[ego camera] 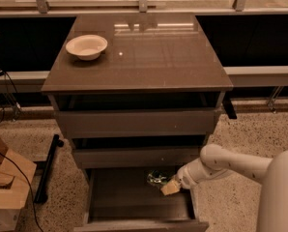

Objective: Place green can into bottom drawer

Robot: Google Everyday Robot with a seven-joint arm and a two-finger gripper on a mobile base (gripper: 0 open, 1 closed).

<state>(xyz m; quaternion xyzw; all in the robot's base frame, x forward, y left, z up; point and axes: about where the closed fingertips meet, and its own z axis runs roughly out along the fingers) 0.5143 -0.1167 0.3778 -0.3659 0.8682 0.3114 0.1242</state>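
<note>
The green can (156, 178) is small and shiny, with green metal broken by mottled light and dark patches. No brand, label or lettering on it can be read. Its long axis appears close to horizontal, running left to right across the bottom drawer (124, 197); which end is the top cannot be told. The can is over the rear right part of the bottom drawer's bare floor, just below the middle drawer (134, 156). The gripper (165, 183) is over the same rear right part of the bottom drawer, reaching in from the right on the white arm (221, 164), its tan fingers (171, 189) pinching the can's right end. A cream bowl (86, 46) sits far above the bottom drawer on the cabinet top (153, 57).
</note>
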